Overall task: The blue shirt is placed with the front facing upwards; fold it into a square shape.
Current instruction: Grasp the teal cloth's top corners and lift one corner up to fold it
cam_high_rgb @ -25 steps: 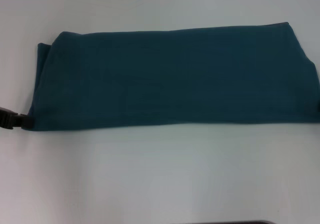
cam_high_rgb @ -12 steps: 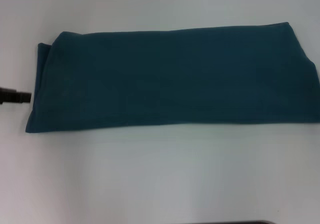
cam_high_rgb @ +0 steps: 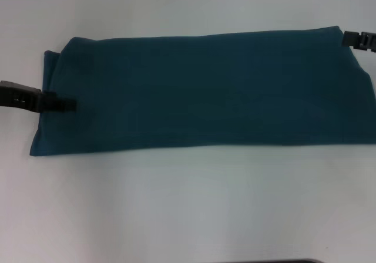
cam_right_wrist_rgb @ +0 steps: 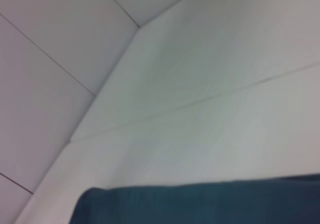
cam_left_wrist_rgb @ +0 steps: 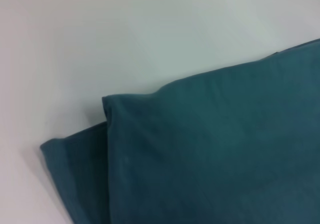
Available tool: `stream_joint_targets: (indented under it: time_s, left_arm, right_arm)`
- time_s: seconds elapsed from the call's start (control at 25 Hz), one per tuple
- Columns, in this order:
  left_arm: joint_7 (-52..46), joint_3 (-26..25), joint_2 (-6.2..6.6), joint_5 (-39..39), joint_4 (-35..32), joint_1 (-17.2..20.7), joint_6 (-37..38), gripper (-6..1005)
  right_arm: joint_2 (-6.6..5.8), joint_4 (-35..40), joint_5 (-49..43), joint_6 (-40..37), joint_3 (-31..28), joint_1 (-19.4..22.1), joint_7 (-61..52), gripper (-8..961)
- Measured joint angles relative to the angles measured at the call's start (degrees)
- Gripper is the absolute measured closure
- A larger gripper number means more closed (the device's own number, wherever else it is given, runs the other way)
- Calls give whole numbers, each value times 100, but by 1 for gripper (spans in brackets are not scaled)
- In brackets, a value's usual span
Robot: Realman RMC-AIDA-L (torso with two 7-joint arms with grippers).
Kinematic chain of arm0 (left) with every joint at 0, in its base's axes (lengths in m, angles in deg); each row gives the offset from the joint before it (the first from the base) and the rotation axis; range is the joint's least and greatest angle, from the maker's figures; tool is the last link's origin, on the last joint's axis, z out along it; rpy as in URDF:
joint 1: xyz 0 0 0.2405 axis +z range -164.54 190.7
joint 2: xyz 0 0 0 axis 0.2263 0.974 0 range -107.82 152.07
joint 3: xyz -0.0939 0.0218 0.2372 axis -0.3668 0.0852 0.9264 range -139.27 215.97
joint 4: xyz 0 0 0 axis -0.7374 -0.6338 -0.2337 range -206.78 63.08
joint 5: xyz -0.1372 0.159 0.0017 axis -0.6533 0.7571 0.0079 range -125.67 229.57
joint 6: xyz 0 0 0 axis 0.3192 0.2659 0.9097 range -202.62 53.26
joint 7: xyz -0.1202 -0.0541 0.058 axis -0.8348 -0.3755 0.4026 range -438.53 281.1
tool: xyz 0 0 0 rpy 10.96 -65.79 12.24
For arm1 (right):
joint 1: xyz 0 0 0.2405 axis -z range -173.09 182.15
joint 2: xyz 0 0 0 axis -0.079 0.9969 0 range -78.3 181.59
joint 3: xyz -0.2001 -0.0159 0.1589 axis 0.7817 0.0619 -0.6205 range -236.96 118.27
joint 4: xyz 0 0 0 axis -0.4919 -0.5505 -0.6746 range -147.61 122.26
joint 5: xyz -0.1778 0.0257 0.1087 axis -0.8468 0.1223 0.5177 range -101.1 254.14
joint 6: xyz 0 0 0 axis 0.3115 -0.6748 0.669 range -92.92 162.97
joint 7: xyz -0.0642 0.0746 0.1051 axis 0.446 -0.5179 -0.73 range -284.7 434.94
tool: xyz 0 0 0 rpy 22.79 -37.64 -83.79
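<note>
The blue shirt (cam_high_rgb: pixel 205 90) lies flat on the white table (cam_high_rgb: pixel 188 204) as a long band, plain side up. The left gripper (cam_high_rgb: pixel 61 105) reaches over the band's left short edge, cloth beneath its tip; the right gripper (cam_high_rgb: pixel 358 40) sits at the far right corner. Both grippers are open. Judged step: halving the band. Pinch all layers together and carry them over evenly, edges aligned.

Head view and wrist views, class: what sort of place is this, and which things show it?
Probably a lab or test bench: a bare white table, one folded blue shirt, the left gripper and right gripper at its ends, plain panelled wall behind.
</note>
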Motion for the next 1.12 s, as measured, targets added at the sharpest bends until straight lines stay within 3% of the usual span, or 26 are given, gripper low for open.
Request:
stream_joint_targets:
  time_s: [0.36, 0.92, 1.12]
  left_arm:
    - [-41, -5, -23, 12, -155, 21, -355, 417]
    - [-113, 132, 3, 52, -539, -91, -631, 418]
    - [-160, 308, -44, 186, -705, -125, -814, 417]
  right_arm:
    - [118, -81, 316, 149, 20, -73, 43, 207]
    - [151, -166, 352, 187, 104, -165, 121, 208]
    - [163, -236, 337, 195, 134, -225, 153, 215]
